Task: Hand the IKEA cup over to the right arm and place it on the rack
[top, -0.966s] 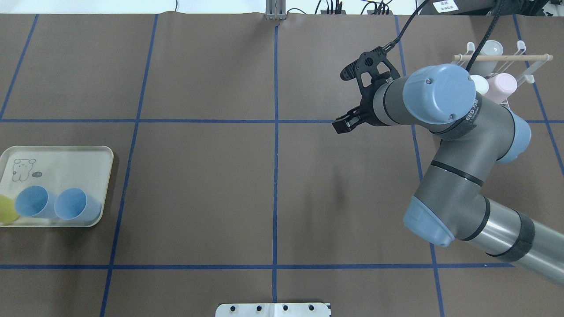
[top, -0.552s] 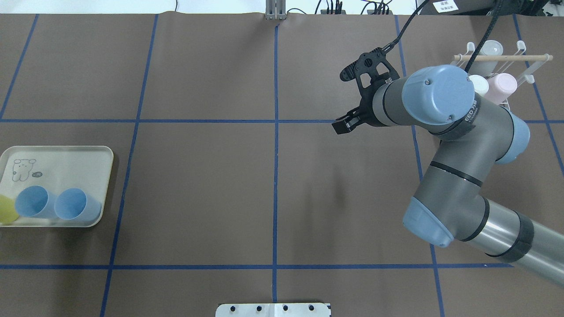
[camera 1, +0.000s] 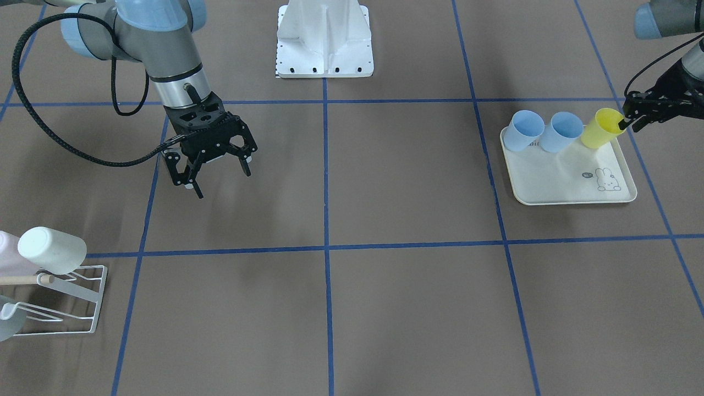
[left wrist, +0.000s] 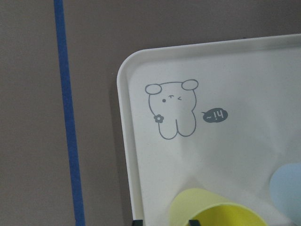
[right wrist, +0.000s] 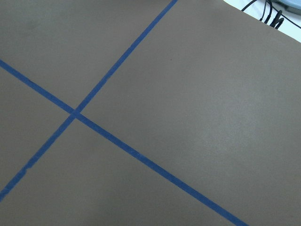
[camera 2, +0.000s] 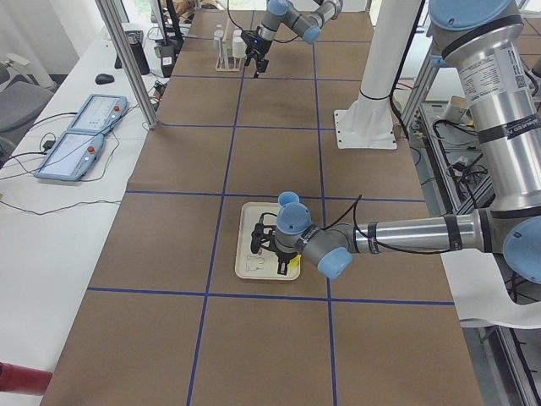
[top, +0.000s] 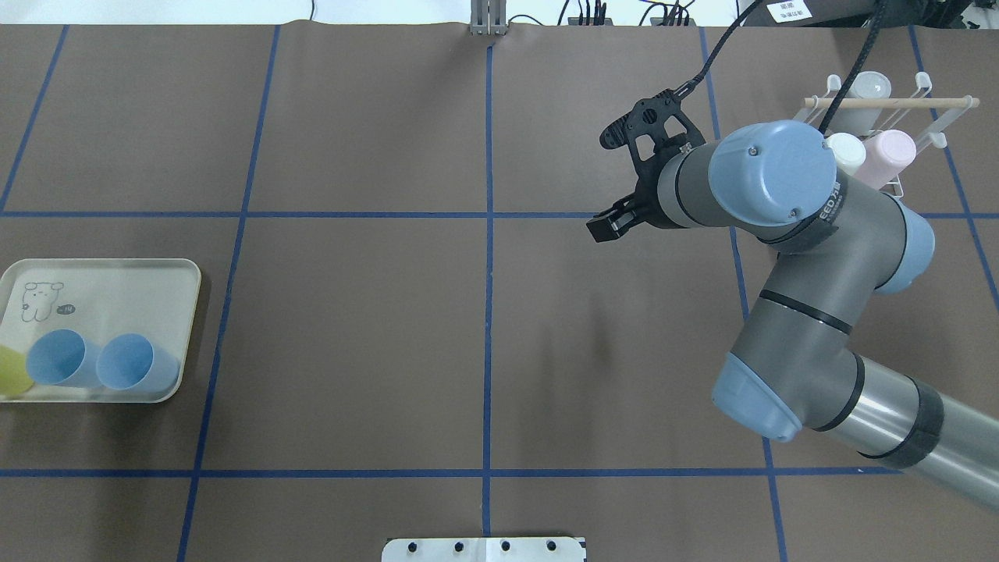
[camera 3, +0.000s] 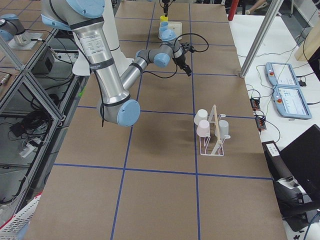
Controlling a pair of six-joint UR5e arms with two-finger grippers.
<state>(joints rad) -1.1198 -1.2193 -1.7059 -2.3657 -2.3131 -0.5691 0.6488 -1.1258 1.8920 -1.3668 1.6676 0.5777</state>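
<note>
Right gripper [camera 1: 223, 183] spread, empty; left gripper [camera 1: 627, 124] at yellow cup [camera 1: 600, 129] rim, grip unclear, arm cropped.

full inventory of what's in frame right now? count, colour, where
tray: 1, cream with rabbit print, robot's left side of the table.
blue cups: 2, pale blue, side by side on the tray.
yellow cup: 1, yellow, on the tray beside the blue ones.
rack: 1, white wire with wooden dowel, robot's far right.
racked cups: 3, white, pink, pale grey, on the rack.
table cover: 1, brown with blue tape grid.
base mount: 1, white, robot's edge.
pendants: 2, side bench.
left arm: 1, grey, extended over the tray; left gripper at the yellow cup's rim, grip unclear.
right arm: 1, grey, pale-blue caps; right gripper black, fingers open, empty.
</note>
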